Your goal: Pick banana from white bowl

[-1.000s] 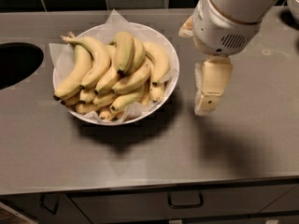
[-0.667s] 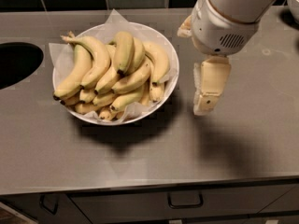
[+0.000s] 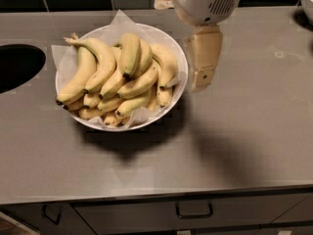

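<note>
Now the jaws hang just beside the right rim of the bowl, where a second ago they stood clearly apart from it, further right and nearer on the table. They point down at a slant and only one cream-coloured side faces the camera, so I cannot tell whether they are open or closed. Nothing shows in their hold. By my reading, that shift to the left and far side means the approach is under way but the grasp is not: they are beside the bowl, not over it.

The banana lies on top of the heap, left of the jaws, near the middle of the bowl. It runs far to near, its dark tip toward the near side. Other bananas crowd it on both sides, over the paper lining the bowl.

The arm comes in from the far edge, its round white wrist above the jaws and just right of the bowl. It has further left to travel before a descent makes sense. A dark hole sits at the far left of the table.
</note>
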Available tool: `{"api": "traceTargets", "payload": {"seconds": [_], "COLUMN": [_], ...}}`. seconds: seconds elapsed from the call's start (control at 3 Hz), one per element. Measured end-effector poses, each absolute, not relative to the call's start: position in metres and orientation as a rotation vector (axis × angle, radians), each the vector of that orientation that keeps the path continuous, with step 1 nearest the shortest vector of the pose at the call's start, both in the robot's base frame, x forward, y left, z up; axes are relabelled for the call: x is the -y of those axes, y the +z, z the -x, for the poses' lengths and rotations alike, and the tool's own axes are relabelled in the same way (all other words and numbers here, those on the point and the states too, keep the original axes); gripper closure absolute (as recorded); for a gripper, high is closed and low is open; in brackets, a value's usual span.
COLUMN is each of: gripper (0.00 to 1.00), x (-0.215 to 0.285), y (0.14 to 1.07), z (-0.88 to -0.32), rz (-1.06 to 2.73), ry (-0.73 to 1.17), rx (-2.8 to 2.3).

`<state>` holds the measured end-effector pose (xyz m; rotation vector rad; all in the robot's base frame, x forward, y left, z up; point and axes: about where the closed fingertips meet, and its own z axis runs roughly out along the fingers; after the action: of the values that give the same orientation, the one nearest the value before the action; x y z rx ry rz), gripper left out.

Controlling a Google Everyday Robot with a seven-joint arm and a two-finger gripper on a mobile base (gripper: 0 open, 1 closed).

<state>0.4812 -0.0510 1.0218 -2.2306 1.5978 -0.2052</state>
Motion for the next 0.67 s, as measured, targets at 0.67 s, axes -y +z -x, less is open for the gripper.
{"api": "traceTargets", "payload": {"seconds": [0.67], "gripper": [0.00], "x": [0.0108], "y": [1.0285], "z": [-0.4966], "rz": [2.369], "ry": [-0.179], "rx": [-1.359]}}
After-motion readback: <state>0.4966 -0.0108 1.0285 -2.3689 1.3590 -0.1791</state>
